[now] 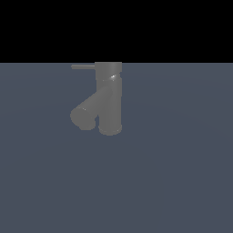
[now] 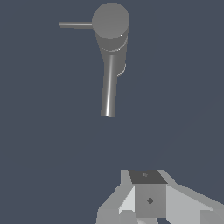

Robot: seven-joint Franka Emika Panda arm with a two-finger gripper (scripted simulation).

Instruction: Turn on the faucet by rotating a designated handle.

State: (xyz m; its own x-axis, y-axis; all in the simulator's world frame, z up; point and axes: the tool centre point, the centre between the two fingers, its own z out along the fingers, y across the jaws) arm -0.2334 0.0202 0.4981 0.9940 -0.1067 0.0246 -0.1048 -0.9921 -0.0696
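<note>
Working across the exterior view from its left: the handle [image 1: 83,67] comes first, a thin straight rod lying level and projecting from the top cap toward the exterior view's left. Below it the thick spout [image 1: 86,113] slants down and outward on the same side. Next, near the middle of the view, stands the faucet [image 1: 109,98], an upright dark grey cylinder resting on the flat blue-grey worktop [image 1: 182,173]. Nothing else shows to the exterior view's right. The arm is not in this view.

From the wrist view we look down on the cap; the handle [image 2: 75,25] reads as a slim rod off the round top of the faucet [image 2: 111,26], with the spout [image 2: 108,89] running out beneath it. The body and fingers of the end effector [image 2: 150,199] show at the frame edge, well apart from the faucet. Its fingertips are in view, close together with no wide gap. Nothing is held, as far as we can see.

We judge the step in hand to be the approach. To do it well we would:
- aim for the rod's free end, not the cap, for best leverage
- come down beside the rod, clear of the spout
- push sideways in an arc about the upright axis, keeping contact on the thin rod so it does not slip off
</note>
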